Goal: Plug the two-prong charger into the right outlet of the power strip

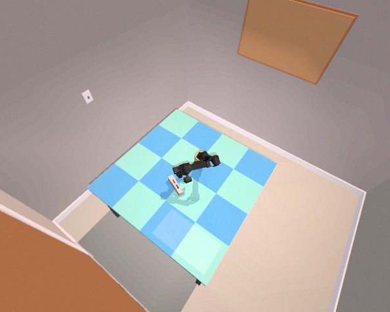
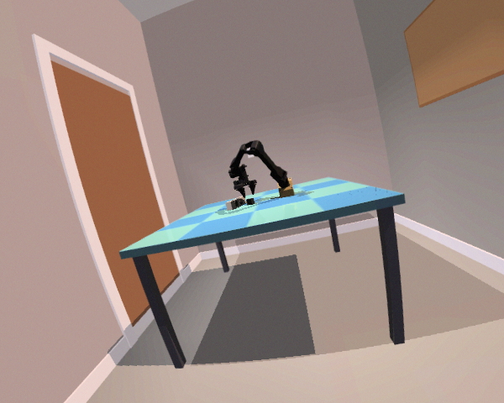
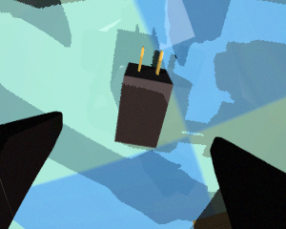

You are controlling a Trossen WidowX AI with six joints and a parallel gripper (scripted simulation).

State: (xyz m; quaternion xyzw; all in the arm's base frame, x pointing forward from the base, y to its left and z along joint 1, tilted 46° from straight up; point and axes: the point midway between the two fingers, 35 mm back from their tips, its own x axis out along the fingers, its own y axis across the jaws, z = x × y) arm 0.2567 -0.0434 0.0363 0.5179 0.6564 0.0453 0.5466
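The black two-prong charger (image 2: 250,201) (image 3: 142,112) lies on the table beside the power strip. In the wrist view its two gold prongs point to the top of the picture, leaning slightly right. The pale power strip (image 1: 180,192) (image 2: 229,206) lies on the table with two dark outlets on top; its outlets do not show in the wrist view. My gripper (image 2: 248,196) (image 3: 139,133) is open and empty, pointing down above the charger. In the wrist view the charger appears between the wide-spread fingers, touching neither. In the top view the fingertips cannot be made out.
The checkered blue and green table (image 1: 201,251) (image 2: 286,212) carries the arm and the strip. The arm's yellow-orange base (image 1: 197,155) (image 2: 286,190) stands behind the charger. Shadows of the arm fall around the strip and charger.
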